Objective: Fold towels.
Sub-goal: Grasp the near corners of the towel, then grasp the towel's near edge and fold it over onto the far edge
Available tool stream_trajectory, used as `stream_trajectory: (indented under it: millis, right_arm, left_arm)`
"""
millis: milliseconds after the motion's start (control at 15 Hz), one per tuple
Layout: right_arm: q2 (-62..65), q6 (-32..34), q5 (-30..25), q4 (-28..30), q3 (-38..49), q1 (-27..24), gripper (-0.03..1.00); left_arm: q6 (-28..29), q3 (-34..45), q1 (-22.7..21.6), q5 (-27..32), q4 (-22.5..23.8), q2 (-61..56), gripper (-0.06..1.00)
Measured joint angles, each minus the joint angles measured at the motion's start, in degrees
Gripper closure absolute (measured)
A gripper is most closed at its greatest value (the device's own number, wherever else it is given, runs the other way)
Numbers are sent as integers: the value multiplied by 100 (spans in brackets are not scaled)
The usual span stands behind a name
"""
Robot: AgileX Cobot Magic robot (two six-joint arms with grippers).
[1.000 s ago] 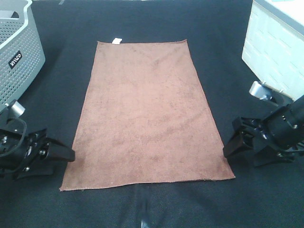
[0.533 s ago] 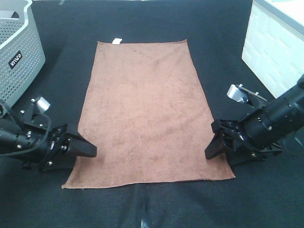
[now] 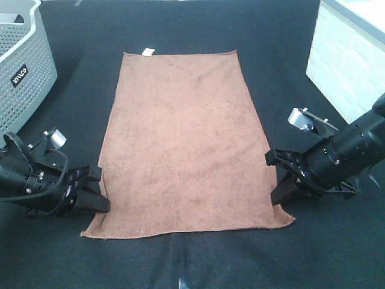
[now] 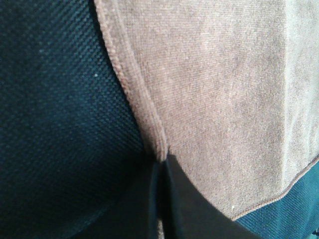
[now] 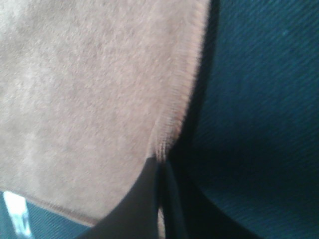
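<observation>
Towel [image 3: 186, 138], reddish-brown, lies flat and spread out mid-desk [image 3: 289, 72], on a black cloth surface. Its long axis runs straight away from the robot. The near short edge is by the arms and the far short edge carries a small white tag [image 3: 148, 52]. No writing readable on the tag.

Left tool [image 3: 99, 194] sits at the left long edge, close to the near left corner. Right tool [image 3: 278, 183] sits at the right long edge, close to the near right corner. They are roughly level with each other, one arm per side, neither reaching across. Left wrist view: dark fingers [image 4: 179, 199] pressed together with the stitched hem bunched up right at their tips, so this tool looks clamped on the towel edge. Right wrist view: same picture, fingers [image 5: 144, 199] narrow with the hem puckered at the tips, so it looks clamped too. How deep each bite goes, can't tell.

Judgement: grasp step done, fold not started. Next move likely pulls the whole towel back toward the robot, still flat. Both arms need to travel together or the towel skews.

Grey perforated basket [image 3: 24, 66] at far left, well apart from the towel. Its black label [image 3: 18, 76] has white letters, roughly "invco", not sure. White bin [image 3: 349, 66] at far right, also well apart.
</observation>
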State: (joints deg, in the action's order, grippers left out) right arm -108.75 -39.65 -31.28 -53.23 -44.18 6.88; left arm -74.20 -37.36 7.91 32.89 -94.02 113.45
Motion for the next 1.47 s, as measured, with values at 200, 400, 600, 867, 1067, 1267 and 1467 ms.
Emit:
stream_trajectory:
  millis: [200, 400, 600, 867, 1067, 1267, 1467]
  right_arm:
    - [309, 178, -229, 29, 0, 0, 97]
    - [636, 309, -286, 92, 97, 0, 97]
    - [1071, 367, -493, 206, 487, 0, 97]
    - [1473, 447, -602, 223, 1220, 0, 97]
    - [1942, 453, -665, 229, 1776, 0, 97]
    - [2418, 458, -968, 269, 2108, 0, 97]
    - [2624, 470, -1014, 321, 2137, 0, 97]
  left_arm:
    - [264, 0, 0, -69, 539, -269, 94]
    - [785, 11, 0, -63, 1169, -625, 94]
    - [1450, 378, 0, -63, 1942, -1238, 94]
    - [1518, 1094, 0, -57, 2011, -1713, 94]
    - [1518, 1484, 0, 11, 2034, -1994, 94]
    - [1696, 1765, 0, 52, 2183, -2235, 94]
    - [1736, 1822, 0, 63, 2269, -2280, 94]
